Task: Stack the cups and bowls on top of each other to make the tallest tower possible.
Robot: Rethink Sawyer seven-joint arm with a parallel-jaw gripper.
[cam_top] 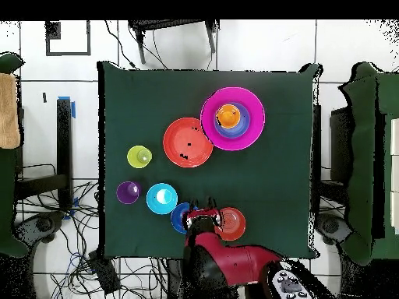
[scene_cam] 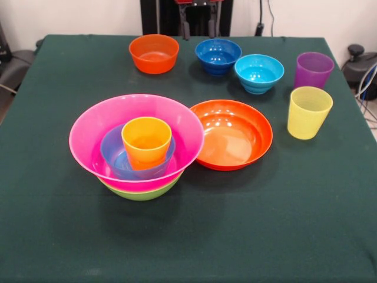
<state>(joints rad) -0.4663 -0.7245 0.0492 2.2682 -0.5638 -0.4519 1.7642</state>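
Pink bowl nests in the lime green bowl, small blue bowl and orange cup inside; my gripper hangs between the far bowls, jaws open.

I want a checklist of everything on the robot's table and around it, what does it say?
Surface: dark green table.
Tower: orange cup upright in a small blue bowl, inside the big pink bowl, on the lime green bowl.
Loose things: shallow orange bowl touching the tower; small orange bowl, dark blue bowl, cyan bowl, purple cup, yellow cup.
Clutter: nothing seen.
Gripper: gripper over the table between the dark blue bowl and the small orange bowl; open.
Cables: tangled on the floor.
Surroundings: tiled floor.
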